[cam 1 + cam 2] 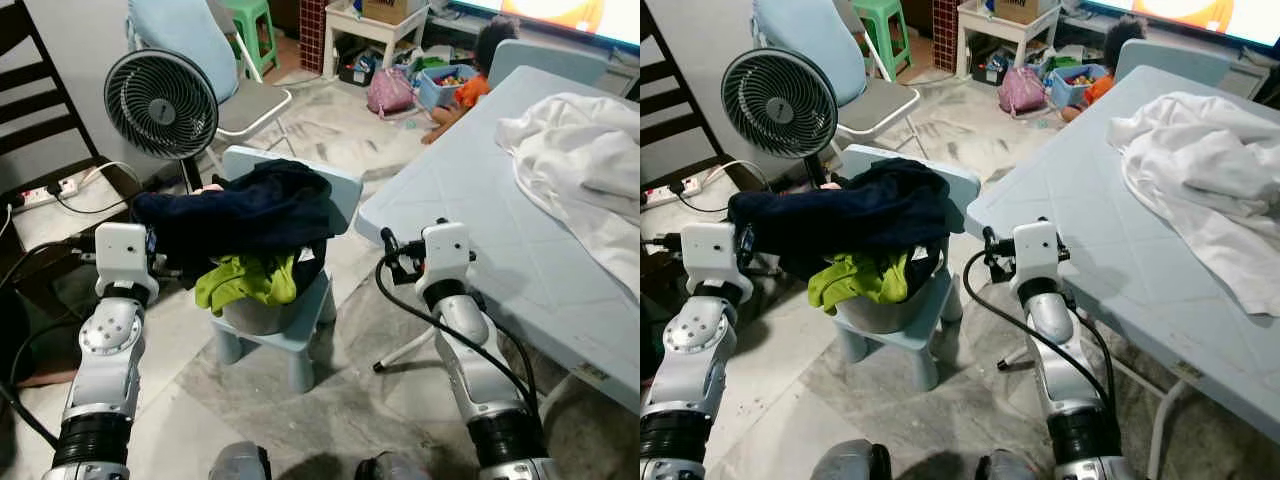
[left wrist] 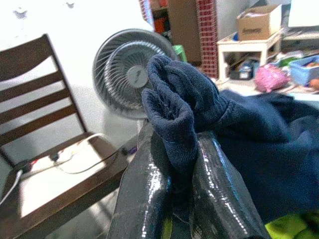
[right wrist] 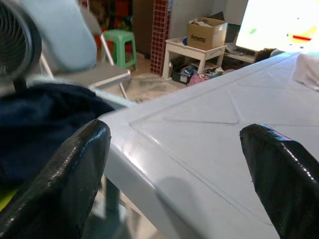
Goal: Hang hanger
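Observation:
A navy garment (image 1: 250,210) lies heaped over a small pale blue chair (image 1: 305,330), on top of a green cloth (image 1: 245,280) and a grey basin (image 1: 262,315). My left gripper (image 2: 179,144) is shut on a bunched fold of the navy garment (image 2: 184,109) at its left end. In the eye views its fingers are hidden under the cloth, beyond my left wrist (image 1: 122,255). My right gripper (image 3: 174,139) is open and holds nothing. It sits at the near corner of the pale blue table (image 3: 199,144), beyond my right wrist (image 1: 445,255).
A white sheet (image 1: 590,160) lies crumpled on the table (image 1: 480,230). A standing fan (image 1: 160,103) and a dark wooden chair (image 1: 30,90) are at the left, with a power strip (image 1: 45,190) and cables. A person (image 1: 480,60) sits among toys at the back.

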Controlling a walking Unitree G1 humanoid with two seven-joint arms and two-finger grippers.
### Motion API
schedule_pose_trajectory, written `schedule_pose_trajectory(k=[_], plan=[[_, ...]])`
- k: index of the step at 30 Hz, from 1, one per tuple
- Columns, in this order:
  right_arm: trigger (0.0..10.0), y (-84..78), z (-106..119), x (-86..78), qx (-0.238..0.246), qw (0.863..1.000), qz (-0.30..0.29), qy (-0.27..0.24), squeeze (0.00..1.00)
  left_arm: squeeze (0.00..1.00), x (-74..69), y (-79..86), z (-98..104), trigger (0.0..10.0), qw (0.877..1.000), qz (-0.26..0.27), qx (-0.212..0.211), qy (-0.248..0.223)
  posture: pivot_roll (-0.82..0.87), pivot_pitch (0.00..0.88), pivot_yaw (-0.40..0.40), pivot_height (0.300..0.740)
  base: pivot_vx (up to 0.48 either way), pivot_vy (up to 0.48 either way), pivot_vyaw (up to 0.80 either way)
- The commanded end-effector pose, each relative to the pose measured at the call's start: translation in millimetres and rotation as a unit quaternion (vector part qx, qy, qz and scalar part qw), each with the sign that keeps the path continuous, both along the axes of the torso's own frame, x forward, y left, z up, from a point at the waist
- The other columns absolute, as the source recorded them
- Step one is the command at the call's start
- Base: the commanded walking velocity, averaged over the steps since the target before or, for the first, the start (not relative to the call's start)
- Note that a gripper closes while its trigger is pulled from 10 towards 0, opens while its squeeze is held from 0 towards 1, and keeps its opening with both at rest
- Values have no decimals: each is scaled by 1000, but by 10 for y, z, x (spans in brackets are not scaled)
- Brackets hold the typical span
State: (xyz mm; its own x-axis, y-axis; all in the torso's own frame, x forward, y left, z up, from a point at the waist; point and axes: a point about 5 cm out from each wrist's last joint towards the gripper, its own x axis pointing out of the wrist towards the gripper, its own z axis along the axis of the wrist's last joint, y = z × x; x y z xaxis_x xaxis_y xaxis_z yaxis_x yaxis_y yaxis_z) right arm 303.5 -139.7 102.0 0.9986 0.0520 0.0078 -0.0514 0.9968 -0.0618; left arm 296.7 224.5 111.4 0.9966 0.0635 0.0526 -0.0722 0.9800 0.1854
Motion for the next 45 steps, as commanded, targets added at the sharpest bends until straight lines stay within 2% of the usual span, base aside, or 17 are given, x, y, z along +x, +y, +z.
schedule_pose_trajectory(k=[1, 5, 7, 17, 22, 31, 38, 45], plan=[[10000, -14, 43, 30, 13, 1000, -3, -14, 0, 0, 100, -128, 182, 10000, 999, -29, 10, -30, 57, 0, 29, 740, 0, 0, 0], [10000, -53, 34, 50, -6, 1000, -7, -10, 0, 0, 130, -229, 213, 10000, 999, -45, -12, -26, 57, 0, 22, 740, 0, 0, 0], [10000, -108, 78, 71, 11, 1000, -12, -19, 0, 0, 128, -283, 216, 10000, 998, -50, -16, -25, 64, 0, 13, 740, 0, 0, 0], [10000, -260, 135, 145, 18, 999, -32, -27, 0, 0, 70, -365, 203, 10000, 997, -61, -41, -20, 58, 0, 5, 740, 0, 0, 0], [10000, -241, 130, 160, 23, 999, -27, -23, 0, 0, 49, -425, 183, 10000, 997, -66, -50, -5, 54, 0, -3, 740, 0, 163, -735], [10000, -198, 148, 154, 11, 1000, -5, -27, 0, 0, 27, -470, 182, 10000, 995, -71, -66, -4, 44, 0, -6, 740, 0, 480, 0], [10000, -135, 106, 104, 27, 999, 2, -17, 0, 0, 52, -492, 216, 10000, 993, -80, -82, -3, 38, 0, -4, 740, 0, 480, 0], [10000, -124, 71, 91, 7, 1000, 0, -8, 0, 0, 54, -494, 227, 10000, 993, -81, -86, -2, 37, 0, -5, 740, 0, 480, 0]])
